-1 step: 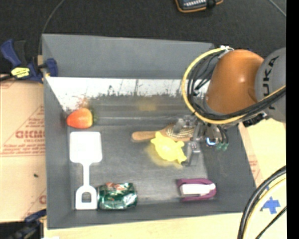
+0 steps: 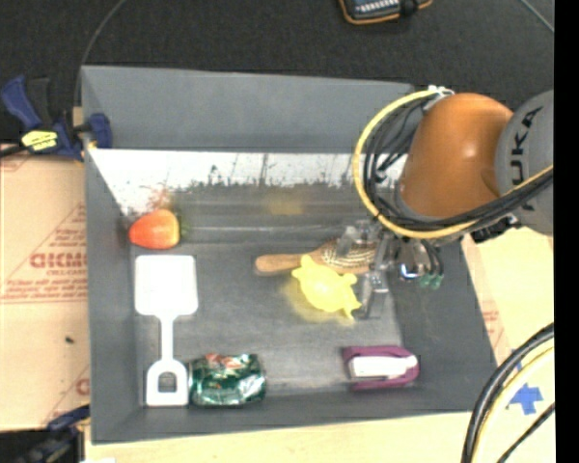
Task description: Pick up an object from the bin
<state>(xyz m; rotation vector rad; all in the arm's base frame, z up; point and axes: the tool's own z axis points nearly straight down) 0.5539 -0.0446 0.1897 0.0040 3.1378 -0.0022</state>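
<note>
The grey metal bin (image 2: 270, 340), dull and scuffed along its sloping walls, is holding a few scattered things around the pincer (image 2: 372, 283). Well off to the pincer's left, a flat white plastic spatula (image 2: 166, 302) with a looped handle is lying. Just beside the pincer on that same side, a crumpled, glossy yellow lump (image 2: 323, 290) is sitting. A crinkled green foil packet (image 2: 227, 378) is resting below and left, a purple-and-white oblong case (image 2: 379, 365) just below, a smooth brown wooden handle (image 2: 280, 262) up-left, and a rounded orange fruit (image 2: 154, 230) far left. The arm is reaching in from the right, its domed orange cover (image 2: 454, 157) ringed with cables and its wrist pointing down. How far the pincer is opening cannot be told.
</note>
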